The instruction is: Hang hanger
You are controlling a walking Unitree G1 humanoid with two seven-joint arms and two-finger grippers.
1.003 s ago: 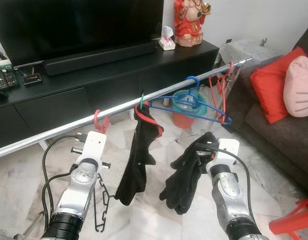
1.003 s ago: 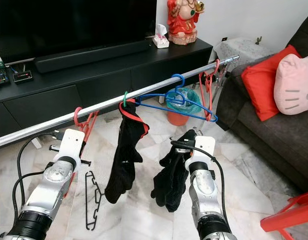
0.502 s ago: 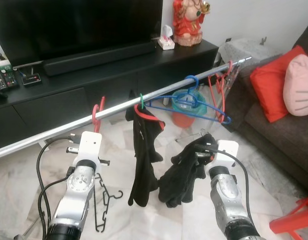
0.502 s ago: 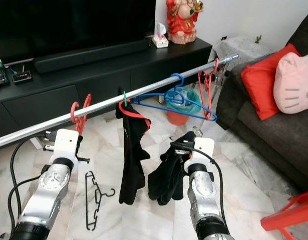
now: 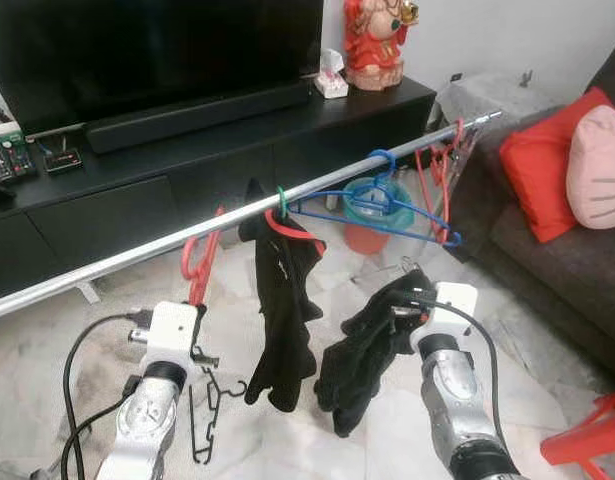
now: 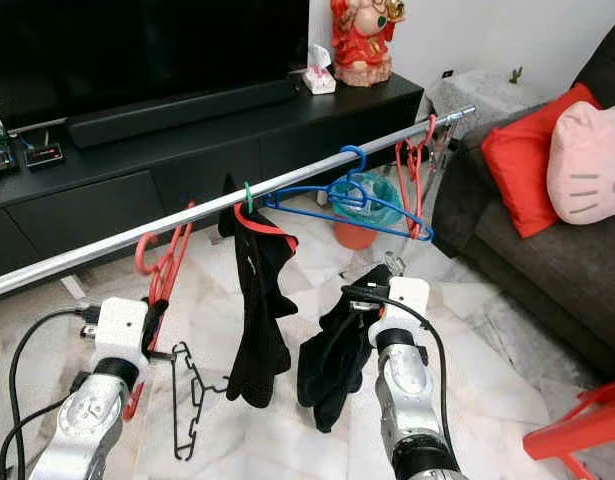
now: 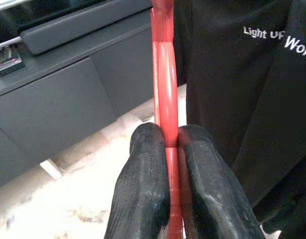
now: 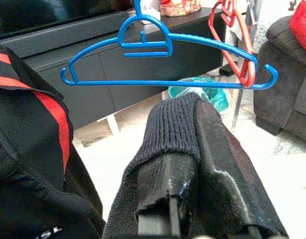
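Silver rail (image 5: 167, 243) runs slantwise across the room, low at the near left, rising to the far right in front of the black TV cabinet (image 5: 187, 160).

Left hand (image 7: 165, 149): fingers (image 7: 143, 184) pinched tight on the flat bar of a red hanger (image 5: 197, 262). That hanger is on the left stretch of the rail, its hook at the rail; whether the hook bears fully on it, cannot tell. The left arm (image 5: 152, 400) reaches up from below.

Right hand (image 8: 192, 164): fingers clamped shut on a dark knitted garment (image 5: 362, 350), which drapes over the fingers and hangs in a bunch toward the floor. It sits right of centre, below and nearer than the rail.

On the rail, from left to right:
- the held red hanger;
- a black garment with red trim (image 5: 282, 300) on a hanger with a green hook (image 5: 281, 200), hanging long, white lettering visible in the left wrist view;
- a blue hanger (image 5: 387, 205), bare;
- more red hangers (image 5: 437, 175) clustered near the far right end.

A black hanger (image 5: 202, 420) lies on the marble floor (image 5: 47, 340) between the left arm and the hanging black garment.

Far right: dark sofa (image 5: 557, 250) with a red cushion (image 5: 532, 165) and a pink cushion (image 5: 597, 170). A red figurine (image 5: 377, 40) stands on the cabinet.
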